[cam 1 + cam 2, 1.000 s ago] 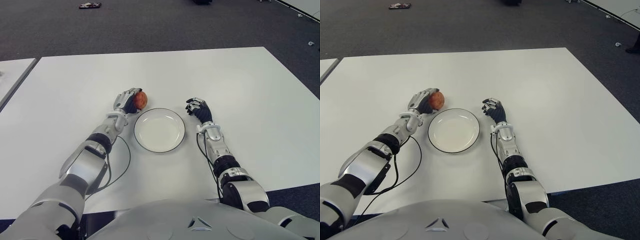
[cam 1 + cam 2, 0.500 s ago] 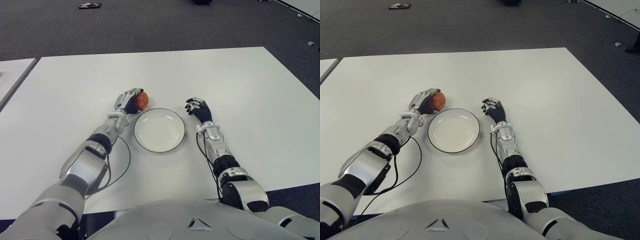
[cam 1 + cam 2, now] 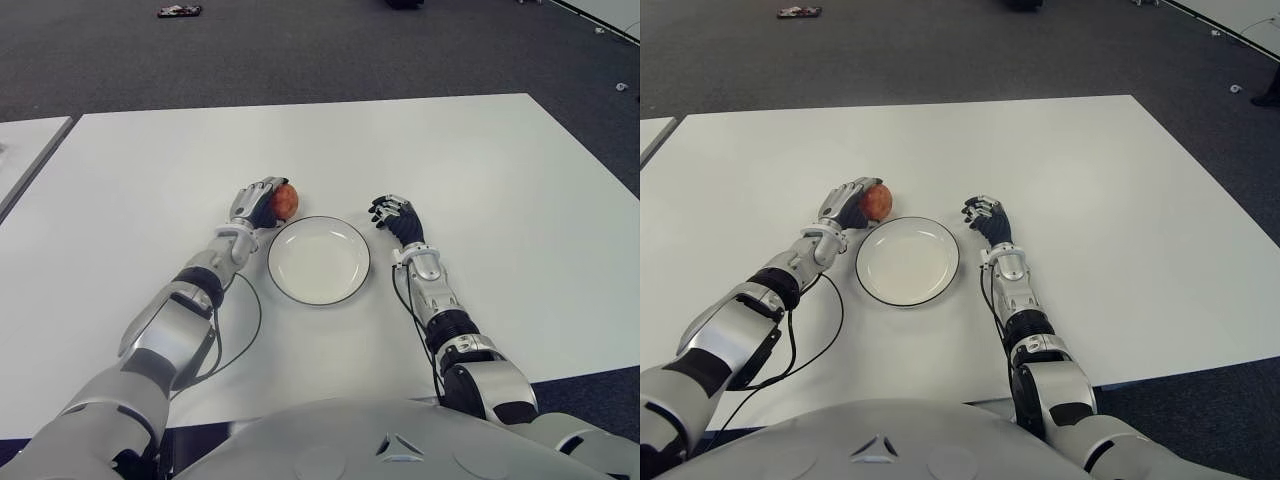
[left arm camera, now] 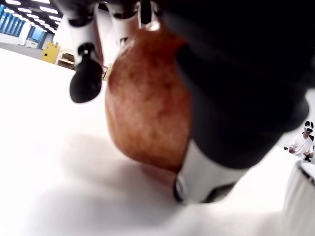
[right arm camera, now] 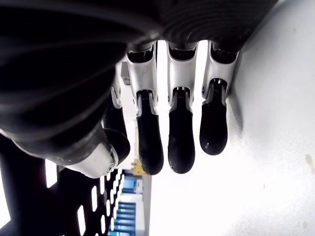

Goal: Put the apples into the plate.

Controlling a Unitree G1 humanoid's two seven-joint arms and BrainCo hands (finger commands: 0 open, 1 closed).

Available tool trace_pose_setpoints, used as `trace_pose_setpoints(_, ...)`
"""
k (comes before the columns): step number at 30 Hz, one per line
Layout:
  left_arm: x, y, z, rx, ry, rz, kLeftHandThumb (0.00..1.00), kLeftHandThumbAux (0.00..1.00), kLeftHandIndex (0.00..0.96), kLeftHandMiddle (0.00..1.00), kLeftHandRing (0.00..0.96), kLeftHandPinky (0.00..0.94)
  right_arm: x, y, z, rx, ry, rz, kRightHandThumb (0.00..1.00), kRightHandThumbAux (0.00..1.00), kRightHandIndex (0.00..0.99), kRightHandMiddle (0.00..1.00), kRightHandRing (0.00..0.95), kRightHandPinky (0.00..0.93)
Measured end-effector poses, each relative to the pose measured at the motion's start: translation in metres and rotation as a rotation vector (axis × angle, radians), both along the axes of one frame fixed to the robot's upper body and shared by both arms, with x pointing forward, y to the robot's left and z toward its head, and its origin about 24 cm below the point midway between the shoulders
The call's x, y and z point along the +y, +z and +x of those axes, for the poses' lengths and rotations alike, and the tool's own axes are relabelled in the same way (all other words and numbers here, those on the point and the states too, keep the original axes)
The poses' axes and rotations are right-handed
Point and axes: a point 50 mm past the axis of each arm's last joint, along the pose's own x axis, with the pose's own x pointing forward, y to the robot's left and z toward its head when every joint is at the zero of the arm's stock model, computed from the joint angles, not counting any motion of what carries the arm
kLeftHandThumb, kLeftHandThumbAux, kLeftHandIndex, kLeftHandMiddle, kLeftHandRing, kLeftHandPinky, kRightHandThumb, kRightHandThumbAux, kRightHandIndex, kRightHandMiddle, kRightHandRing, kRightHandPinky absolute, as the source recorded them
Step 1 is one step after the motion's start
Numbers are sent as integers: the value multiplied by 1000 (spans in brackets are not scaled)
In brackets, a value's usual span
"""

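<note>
Apple (image 3: 284,201) sits in your left hand (image 3: 258,203), fingers wrapped around it, low over the white surface (image 3: 150,160) just beyond the plate (image 3: 319,260) at its left rim. Your right hand (image 3: 398,218) shows beside the plate's right rim, fingers partly curled and holding nothing.

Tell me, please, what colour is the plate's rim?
Dark, around a white plate; clearest in the left eye view.

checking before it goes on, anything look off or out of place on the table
Nothing stands out. The left hand grips the one apple just beyond the empty plate; the right hand is half closed on the plate's right. No damage or spill shows.
</note>
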Motion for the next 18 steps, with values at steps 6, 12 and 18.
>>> trace_pose_setpoints(6,0,0,0,-2,0,0,738,694,446,822,807,748,0,0,0,-1,-1,1,319,680,241,304,359,337)
trace_pose_setpoints(12,0,1,0,-6,-3,-1,737,694,446,828,813,755,1,0,-1,-14,13,1,123,662,77,121,152,159)
trace_pose_setpoints(18,-1,2,-1,-18,-21,-10,737,694,446,830,813,710,1,-1,-3,-28,25,-3,82,671,14,24,45,62)
